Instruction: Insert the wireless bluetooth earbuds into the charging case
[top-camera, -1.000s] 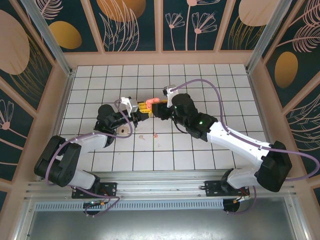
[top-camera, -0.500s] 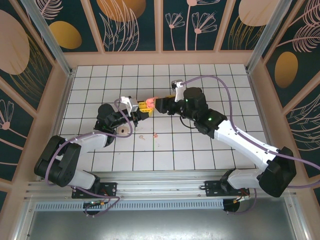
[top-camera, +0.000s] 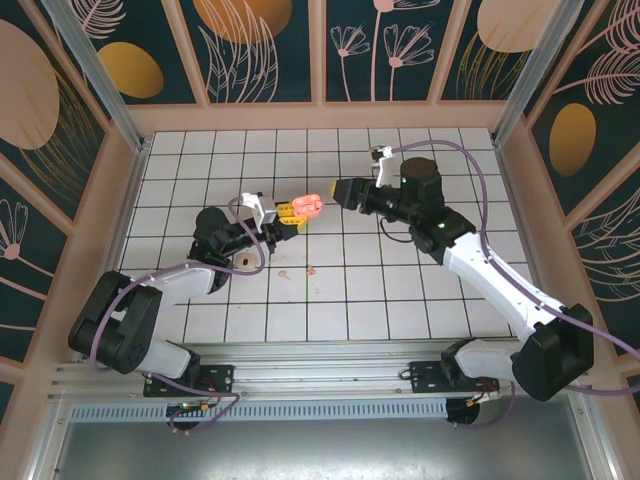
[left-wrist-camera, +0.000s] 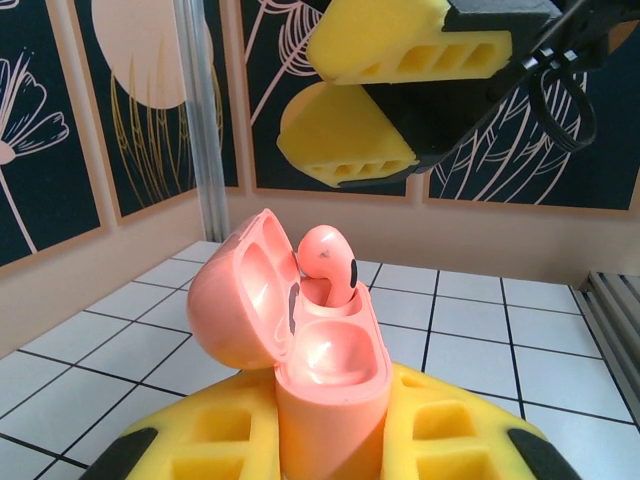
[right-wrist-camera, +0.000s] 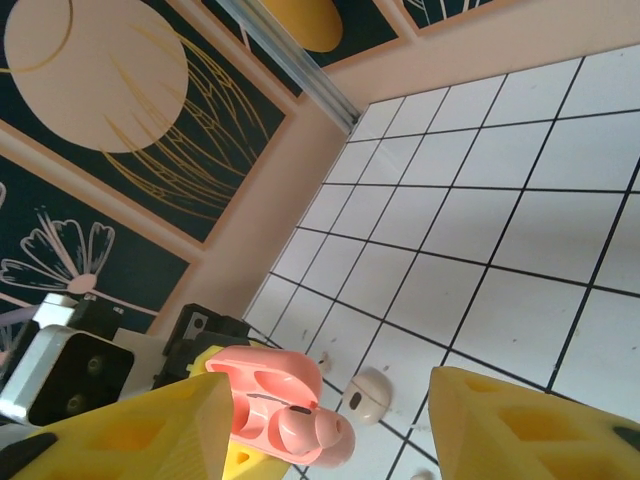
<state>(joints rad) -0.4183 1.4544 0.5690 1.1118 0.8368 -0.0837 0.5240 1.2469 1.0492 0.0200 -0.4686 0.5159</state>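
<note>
Left end effector (top-camera: 288, 213) clamps open charging case (left-wrist-camera: 330, 380), one earbud (left-wrist-camera: 331, 262) standing inside

Open air between the right gripper (top-camera: 345, 190) and the charging case (top-camera: 308, 205), so that lane's free, and the far strip of tiled floor (top-camera: 260, 150) is open too. At the case mouth the flipped-up lid (left-wrist-camera: 235, 300) walls off one side and an earbud (left-wrist-camera: 328, 262) sticks up at the back, with the left gripper (top-camera: 292, 214) clamped round the base. The two loose earbuds (top-camera: 312, 268) sit on bare tiles, but the left arm (top-camera: 180, 282) and its purple cable (top-camera: 250, 262) crowd them from the left.
</note>
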